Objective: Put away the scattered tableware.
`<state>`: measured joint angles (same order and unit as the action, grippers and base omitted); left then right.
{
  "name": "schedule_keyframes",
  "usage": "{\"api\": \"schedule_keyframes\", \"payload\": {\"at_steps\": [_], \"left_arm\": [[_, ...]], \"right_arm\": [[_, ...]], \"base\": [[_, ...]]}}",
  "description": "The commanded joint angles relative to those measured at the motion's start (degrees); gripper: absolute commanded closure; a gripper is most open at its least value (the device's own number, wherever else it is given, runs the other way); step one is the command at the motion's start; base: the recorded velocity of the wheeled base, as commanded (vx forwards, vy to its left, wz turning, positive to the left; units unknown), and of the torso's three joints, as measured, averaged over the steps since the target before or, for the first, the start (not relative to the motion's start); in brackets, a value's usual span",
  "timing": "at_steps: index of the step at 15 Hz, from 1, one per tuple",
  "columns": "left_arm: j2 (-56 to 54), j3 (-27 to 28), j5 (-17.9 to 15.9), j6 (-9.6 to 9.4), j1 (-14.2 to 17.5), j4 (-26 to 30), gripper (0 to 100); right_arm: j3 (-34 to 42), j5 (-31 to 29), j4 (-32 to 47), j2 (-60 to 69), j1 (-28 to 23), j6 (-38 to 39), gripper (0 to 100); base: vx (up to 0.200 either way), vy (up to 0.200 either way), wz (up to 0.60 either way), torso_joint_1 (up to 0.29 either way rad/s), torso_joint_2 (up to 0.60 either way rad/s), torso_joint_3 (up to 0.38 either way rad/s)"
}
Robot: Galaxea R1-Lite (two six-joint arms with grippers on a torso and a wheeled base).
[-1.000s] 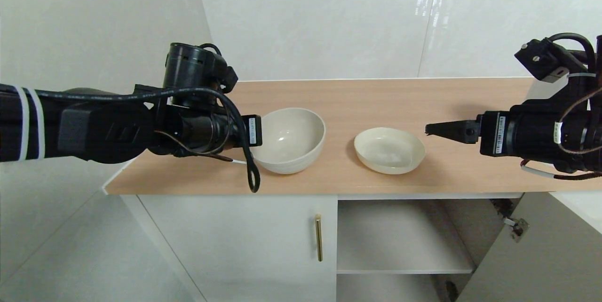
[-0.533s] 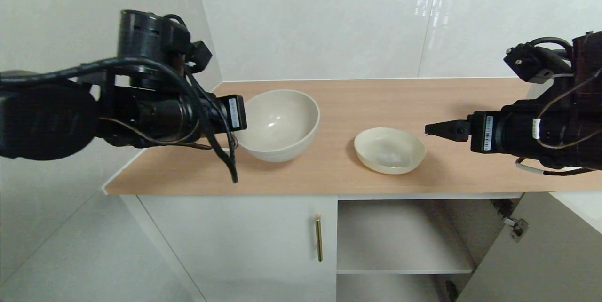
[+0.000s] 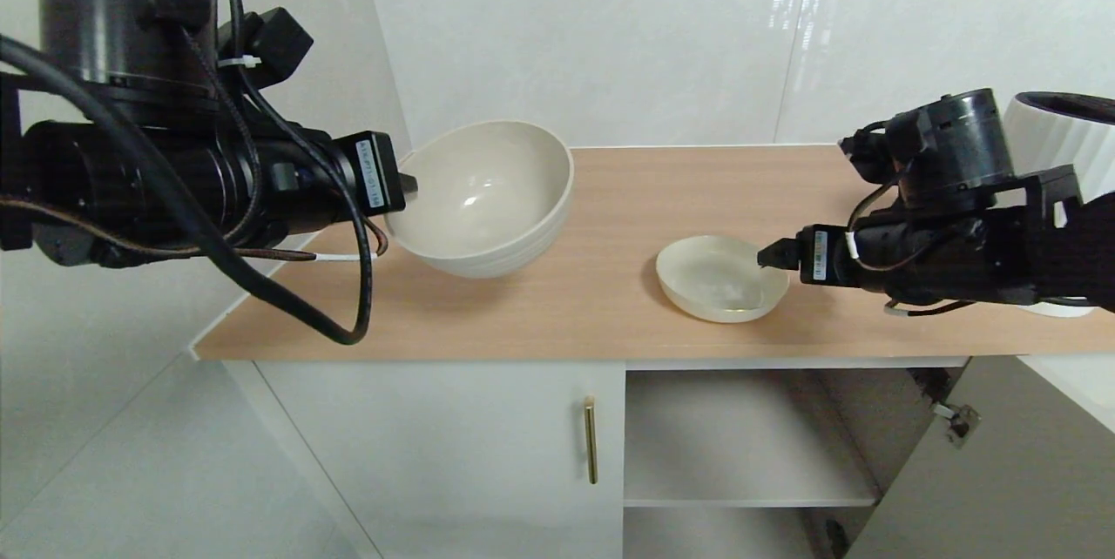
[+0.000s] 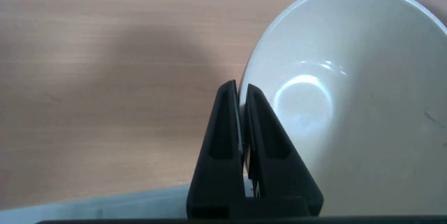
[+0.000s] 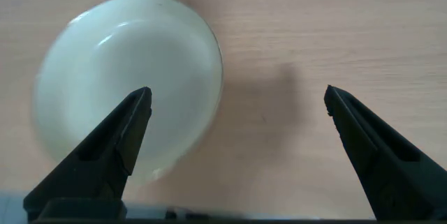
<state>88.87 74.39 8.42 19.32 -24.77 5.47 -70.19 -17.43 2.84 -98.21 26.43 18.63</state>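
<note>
Cream deep bowl [image 3: 488, 193] hangs clear of the wooden countertop [image 3: 610, 185], your left gripper [image 4: 241, 98] pinched on its rim. On the counter, the shallow dish [image 3: 719, 276] has its right-hand rim between your right gripper's [image 5: 237, 97] spread fingers.

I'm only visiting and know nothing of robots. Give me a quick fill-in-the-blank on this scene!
1. The left pincer grips the bowl by its ___.
2. The right pincer, at the dish's edge, is ___.
3. The dish rests on the counter; the bowl hangs ___ it.
Missing words: rim; open; above.
</note>
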Motion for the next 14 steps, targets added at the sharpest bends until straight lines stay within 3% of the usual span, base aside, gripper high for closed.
{"api": "schedule_keyframes", "payload": {"at_steps": [1, 6, 7, 14], "left_arm": [[-0.4, 0.0, 0.0, 0.01, 0.0, 0.0, 100], [-0.5, 0.1, 0.0, 0.01, 0.0, 0.0, 100], [-0.6, 0.1, 0.0, 0.01, 0.0, 0.0, 100], [-0.6, 0.1, 0.0, 0.01, 0.0, 0.0, 100]], "right_arm": [[-1.0, -0.2, 0.0, -4.3, 0.0, 0.5, 0], [-1.1, -0.6, -0.3, -5.9, 0.0, 0.6, 0], [-1.1, -0.5, -0.4, -6.2, 0.0, 0.6, 100], [0.4, 0.1, -0.3, 0.3, 0.1, 1.6, 100]], "base": [[0.0, 0.0, 0.0, 0.0, 0.0, 0.0], [0.0, 0.0, 0.0, 0.0, 0.0, 0.0], [0.0, 0.0, 0.0, 0.0, 0.0, 0.0], [0.0, 0.0, 0.0, 0.0, 0.0, 0.0]]}}
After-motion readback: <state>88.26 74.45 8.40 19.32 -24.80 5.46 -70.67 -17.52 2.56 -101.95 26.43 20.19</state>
